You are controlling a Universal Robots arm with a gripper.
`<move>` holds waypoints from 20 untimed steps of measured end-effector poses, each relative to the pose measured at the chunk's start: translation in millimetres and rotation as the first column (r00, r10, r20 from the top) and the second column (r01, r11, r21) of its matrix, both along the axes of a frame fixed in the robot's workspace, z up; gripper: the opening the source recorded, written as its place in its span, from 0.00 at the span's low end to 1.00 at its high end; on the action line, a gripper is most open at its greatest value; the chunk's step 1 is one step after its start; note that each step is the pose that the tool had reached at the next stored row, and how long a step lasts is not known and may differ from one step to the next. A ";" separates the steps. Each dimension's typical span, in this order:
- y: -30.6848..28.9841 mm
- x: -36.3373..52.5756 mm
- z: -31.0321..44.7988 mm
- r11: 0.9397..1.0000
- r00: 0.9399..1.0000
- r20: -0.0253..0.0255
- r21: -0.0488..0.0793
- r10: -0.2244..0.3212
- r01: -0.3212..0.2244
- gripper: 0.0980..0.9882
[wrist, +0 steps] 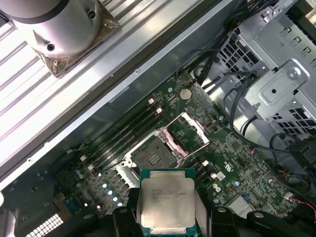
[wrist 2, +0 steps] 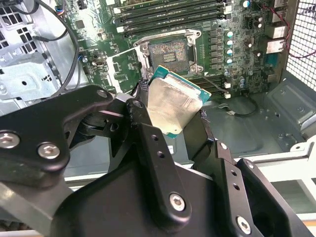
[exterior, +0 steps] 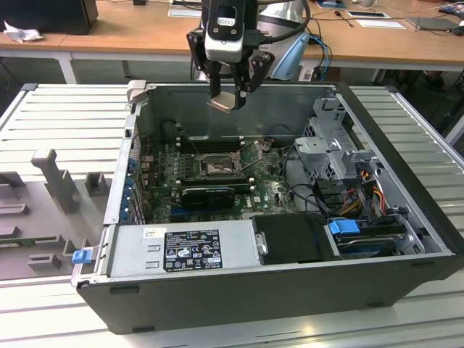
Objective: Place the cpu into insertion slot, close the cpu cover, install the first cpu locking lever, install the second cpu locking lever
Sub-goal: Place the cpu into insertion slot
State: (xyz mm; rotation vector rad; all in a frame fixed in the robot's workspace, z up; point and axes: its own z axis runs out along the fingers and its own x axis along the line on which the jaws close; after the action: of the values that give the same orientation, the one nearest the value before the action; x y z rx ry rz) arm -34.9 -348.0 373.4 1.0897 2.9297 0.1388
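The gripper [exterior: 226,98] is closed on the cpu [exterior: 223,101], its black fingers [wrist 2: 144,123] pressing two opposite edges of the chip and hiding them. In the first wrist view the chip's [wrist: 167,202] lower edge is cut off. It is a flat square with a dull, pale silvery metal top on a green-rimmed board, held tilted in the air above the open computer case [exterior: 290,283], well apart from the motherboard [exterior: 272,192] on the case floor.

The insertion slot [wrist 2: 170,52] is bare, a square black-rimmed socket with a dark, finely textured centre. The cpu cover [wrist 2: 123,69], a thin metal frame with a square window, stands swung open at one edge of the socket. How the locking levers lie is hard to make out among the wires. Long narrow memory slots [wrist 2: 173,12] run between the socket and the case wall.

Along the case's other edges sit a grey metal power supply [exterior: 188,250] and a perforated drive cage [exterior: 326,145]; cables partly hide the cage's base
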 end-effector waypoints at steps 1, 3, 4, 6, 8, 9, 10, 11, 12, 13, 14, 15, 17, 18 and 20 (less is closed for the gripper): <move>0.0 0.0 0.0 1.000 1.000 0.000 0.000 -0.002 0.002 0.48; 0.0 0.0 0.0 1.000 1.000 0.000 0.000 -0.008 0.008 0.48; 0.0 0.0 0.0 1.000 1.000 0.000 0.000 -0.011 0.011 0.48; 0.0 0.0 0.0 1.000 1.000 0.000 0.000 -0.017 0.017 0.48; 0.0 0.0 0.0 1.000 1.000 0.000 0.000 -0.026 0.026 0.48; 0.0 0.0 0.0 1.000 1.000 0.000 0.000 -0.031 0.031 0.48; 0.0 0.0 0.0 0.999 0.999 0.000 0.000 -0.035 0.035 0.48; 0.0 0.0 0.0 0.999 0.999 0.000 0.000 -0.038 0.038 0.48; 0.0 0.0 0.0 0.999 0.999 0.000 0.000 -0.041 0.041 0.48; 0.0 0.0 0.0 0.999 0.999 0.000 0.000 -0.044 0.044 0.48; 0.0 0.0 0.0 0.999 0.999 0.000 0.000 -0.047 0.047 0.48; 0.0 0.0 0.0 0.999 0.999 0.000 0.000 -0.050 0.050 0.48; 0.0 0.0 0.0 0.999 0.999 0.000 0.000 -0.055 0.055 0.48; 0.0 0.0 0.0 0.998 0.998 0.000 0.000 -0.059 0.059 0.48; 0.0 0.0 0.0 0.998 0.998 0.000 0.000 -0.065 0.065 0.48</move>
State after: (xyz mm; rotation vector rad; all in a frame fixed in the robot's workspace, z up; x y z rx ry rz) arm -34.9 -348.0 373.4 1.1838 2.8898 0.1380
